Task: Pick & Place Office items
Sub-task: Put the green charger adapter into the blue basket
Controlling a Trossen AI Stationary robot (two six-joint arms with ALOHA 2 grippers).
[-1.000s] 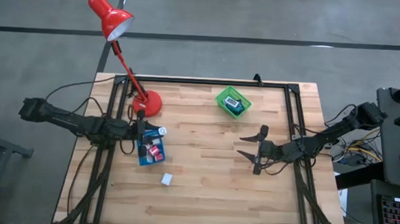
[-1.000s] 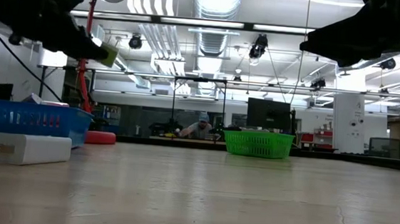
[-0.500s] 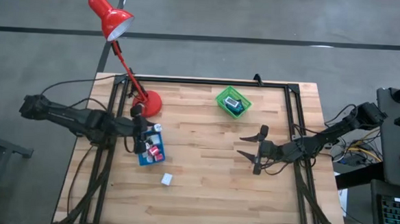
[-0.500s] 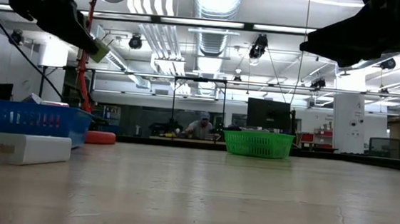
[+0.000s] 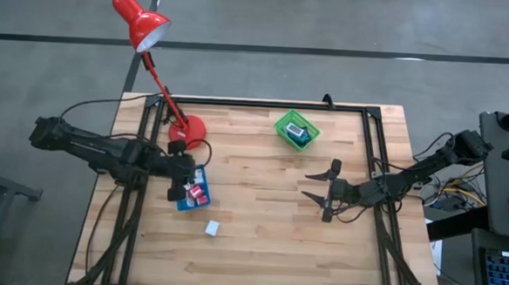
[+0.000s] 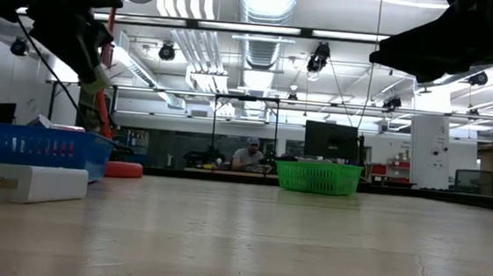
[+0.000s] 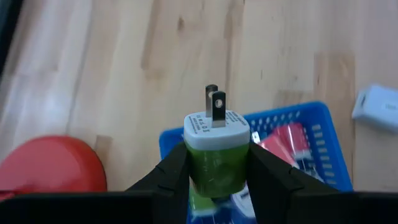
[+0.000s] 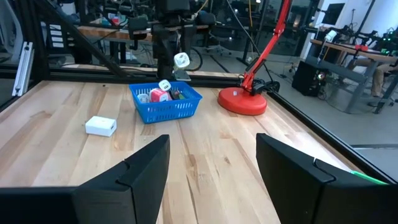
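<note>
My left gripper (image 5: 186,181) is shut on a green plug charger (image 7: 216,163) with a white face and two metal prongs, which it holds above the blue tray (image 5: 192,194). The right wrist view also shows the charger (image 8: 181,60) over the tray (image 8: 165,100). In the tray lie red and white office items (image 8: 157,94). A white block (image 5: 212,228) lies flat on the table in front of the tray. My right gripper (image 5: 325,196) hovers open on the table's right half with nothing between its fingers (image 8: 147,169). My left gripper pinches the charger's green body (image 7: 214,174) by two opposite sides between its two fingers (image 7: 170,175). The white face and the prongs (image 7: 214,104) stick out past the fingertips. The fingers slant down from the table's left. The charger is lifted clear above the blue tray.
A red desk lamp stands on its round base (image 5: 188,130) behind the blue tray. A green basket (image 5: 297,130) with an item in it stands at the far middle. A black frame (image 5: 265,104) runs along the table's edges. Bare wood lies between the two arms.
My left gripper has sunk a little and tipped from nearly level to steeply down, with its tip drawn back toward the table's left over the blue tray. The green charger has stayed in its hold and turned with it.
</note>
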